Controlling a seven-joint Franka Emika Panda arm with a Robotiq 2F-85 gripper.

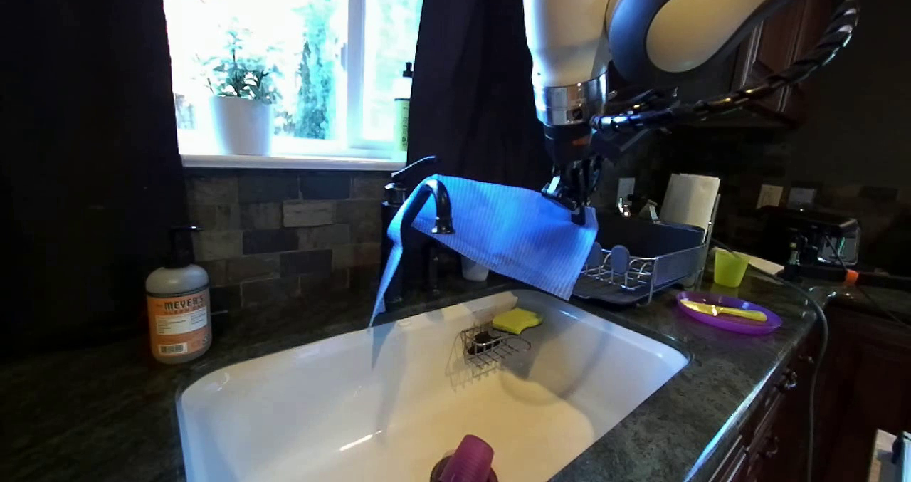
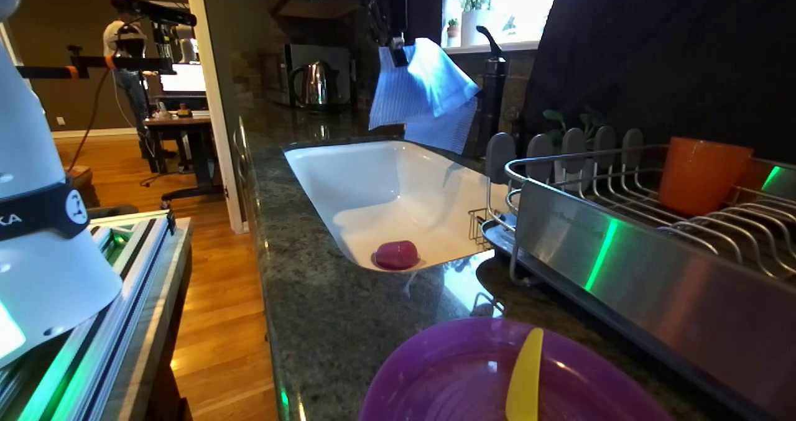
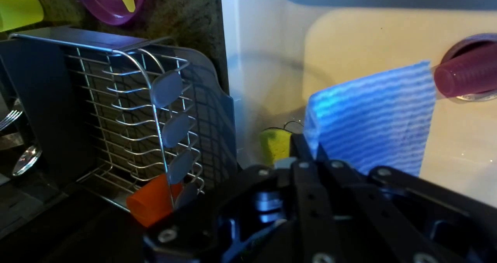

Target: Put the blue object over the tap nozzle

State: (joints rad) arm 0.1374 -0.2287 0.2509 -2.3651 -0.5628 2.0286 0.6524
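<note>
Up in mid-air, the light-blue cloth (image 1: 505, 236) stretched between the arch of the dark tap (image 1: 443, 215) and the gripper (image 3: 310, 148), whose jaws were clamped on it near an upper corner. A narrow strip hung on the side of the tap away from the gripper, so it seemed to lie across the arch, though the contact could not be made out. It looked very light, soft and limp — nothing to crush, and the ribbed weave likely gave good grip — but too floppy to push, so it would probably only follow a pull. That corner seemed a sensible hold for spreading it; unevenly hung, it might slide off on release. Below sat the white sink (image 1: 285, 396), the dish rack (image 2: 653, 290) just beside it.
</note>
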